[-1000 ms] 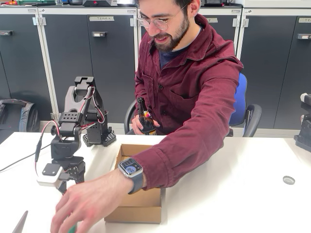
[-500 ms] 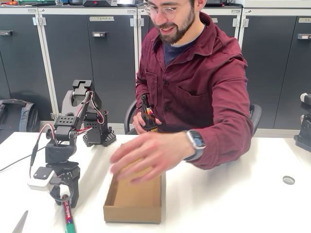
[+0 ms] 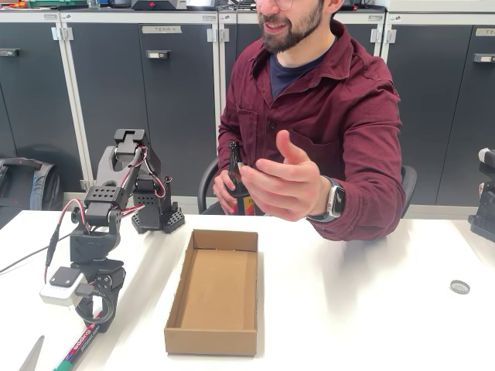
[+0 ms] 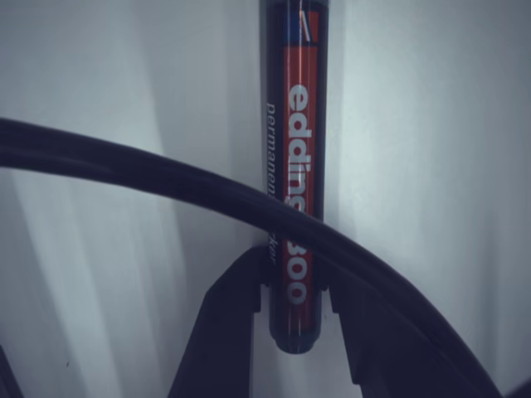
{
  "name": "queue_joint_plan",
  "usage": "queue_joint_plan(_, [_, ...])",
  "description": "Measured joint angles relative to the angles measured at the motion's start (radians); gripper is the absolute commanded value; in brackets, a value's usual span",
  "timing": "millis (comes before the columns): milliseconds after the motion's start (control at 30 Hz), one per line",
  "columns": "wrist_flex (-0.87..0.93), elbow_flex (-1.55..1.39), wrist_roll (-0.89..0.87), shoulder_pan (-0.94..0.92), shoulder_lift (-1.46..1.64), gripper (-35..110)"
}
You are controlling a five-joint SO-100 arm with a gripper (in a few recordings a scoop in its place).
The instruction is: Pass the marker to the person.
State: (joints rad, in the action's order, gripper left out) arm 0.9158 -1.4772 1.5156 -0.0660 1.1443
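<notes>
The marker (image 3: pixel 79 342) has a red label and a green end, and it slants down-left on the white table at the bottom left of the fixed view. My gripper (image 3: pixel 94 315) points down over its upper end. In the wrist view the marker (image 4: pixel 300 124) runs straight up the frame, and the gripper (image 4: pixel 295 286) has a dark finger pressed against each side of the barrel. The person (image 3: pixel 325 116) sits behind the table with an open hand (image 3: pixel 285 185) raised in front of the chest. The other hand holds a brown bottle (image 3: pixel 235 171).
An open shallow cardboard box (image 3: pixel 213 294) lies to the right of my gripper. A metal blade tip (image 3: pixel 32 355) shows at the bottom left edge. A bottle cap (image 3: pixel 459 287) lies far right. A black cable (image 4: pixel 166 178) crosses the wrist view.
The person's hand drew back from over the box and now hangs raised at chest height. The marker's lower end swung left, and my gripper closed onto it.
</notes>
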Motion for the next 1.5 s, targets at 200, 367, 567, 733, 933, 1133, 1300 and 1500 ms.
queue_joint_plan(200, [0.018, -0.081, -0.009, 0.012, 0.086, -5])
queue_joint_plan(367, [0.117, -0.149, -0.054, 0.077, 0.242, -5])
queue_joint_plan(567, [0.107, -0.298, -0.173, 0.173, 0.482, -5])
queue_joint_plan(733, [0.064, -0.411, -0.209, 0.235, 0.640, -5])
queue_joint_plan(933, [0.015, -0.541, -0.209, 0.299, 0.744, -5])
queue_joint_plan(1133, [-0.048, -0.626, -0.206, 0.299, 0.796, -5])
queue_joint_plan(1300, [-0.064, -0.637, -0.206, 0.310, 0.799, -5])
queue_joint_plan(1500, [-0.115, -0.680, -0.206, 0.305, 0.808, -5])
